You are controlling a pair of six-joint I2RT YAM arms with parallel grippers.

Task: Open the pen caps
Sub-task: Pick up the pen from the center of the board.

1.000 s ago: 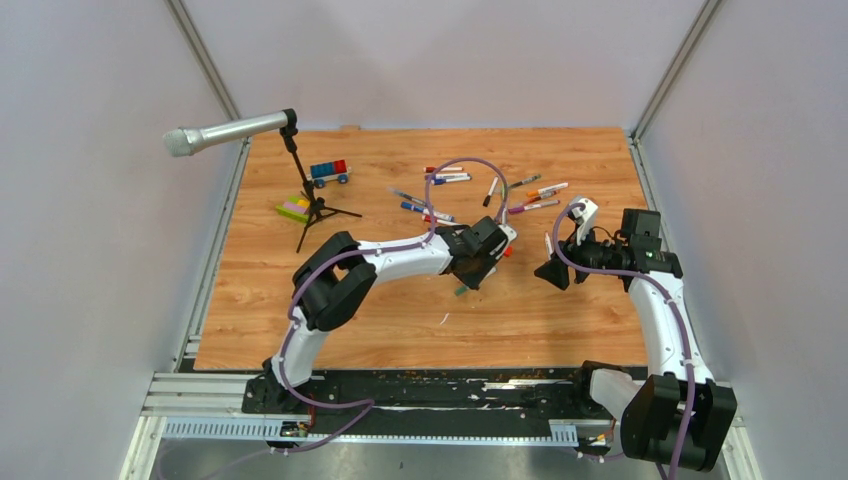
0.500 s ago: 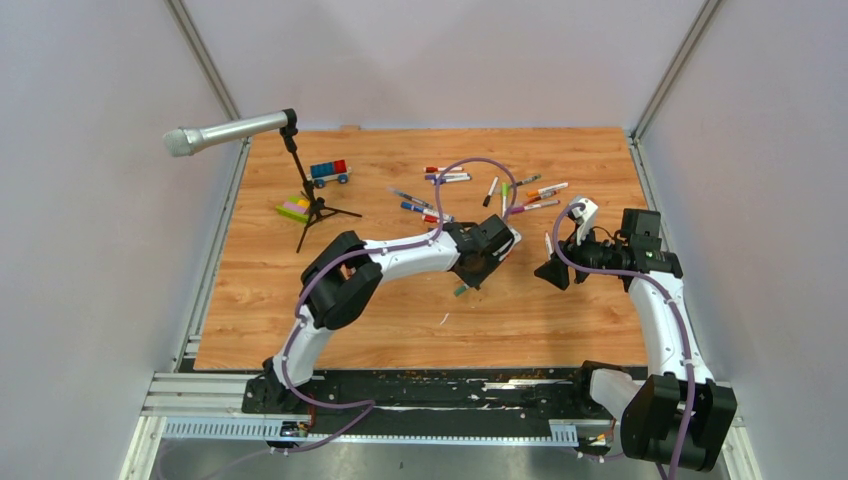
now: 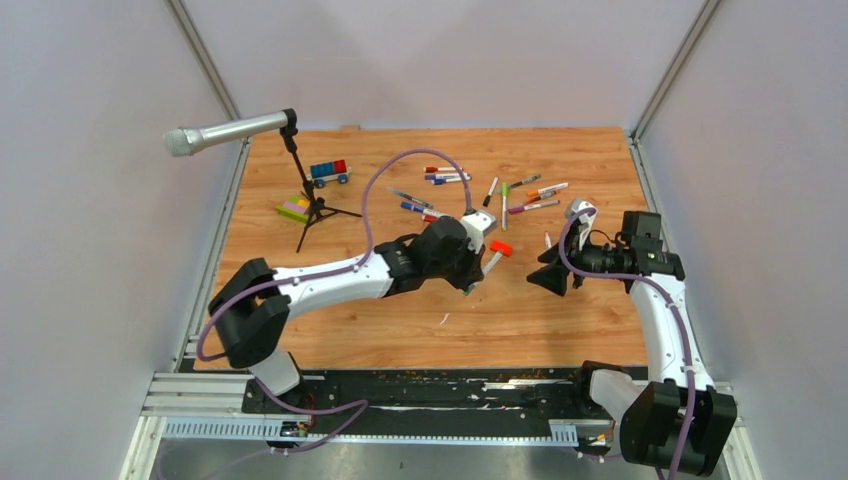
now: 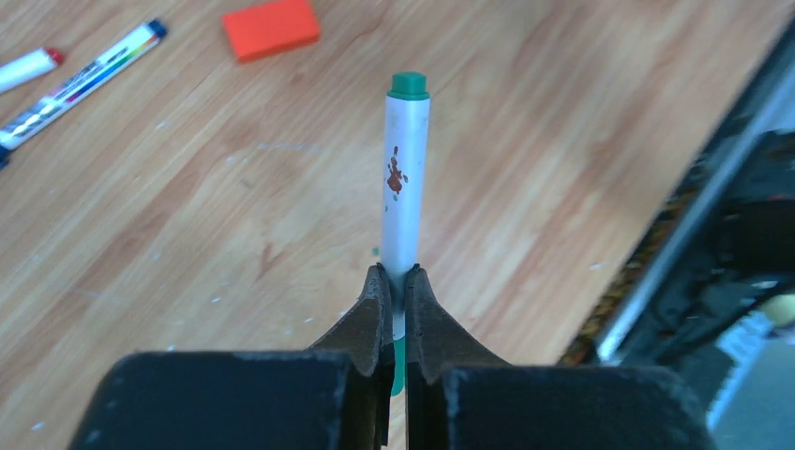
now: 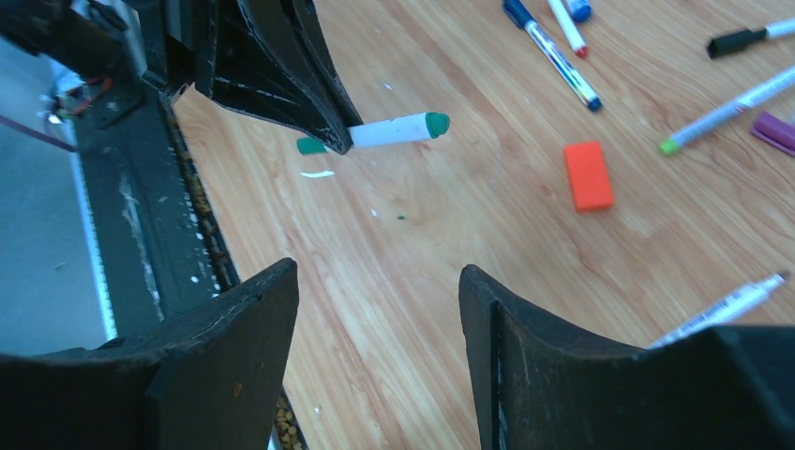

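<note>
The left gripper is pinching the green pen near one end, while the right gripper is hanging open to its right. An off-axis pull risks levering the pen loose.

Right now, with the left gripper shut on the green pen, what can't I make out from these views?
Left wrist: the near end of the green pen is buried in the left gripper, so its cap end is unclear.
Top external: the far pens are too small to tell capped from uncapped.
Right wrist: a white pen runs behind a finger of the right gripper.
</note>
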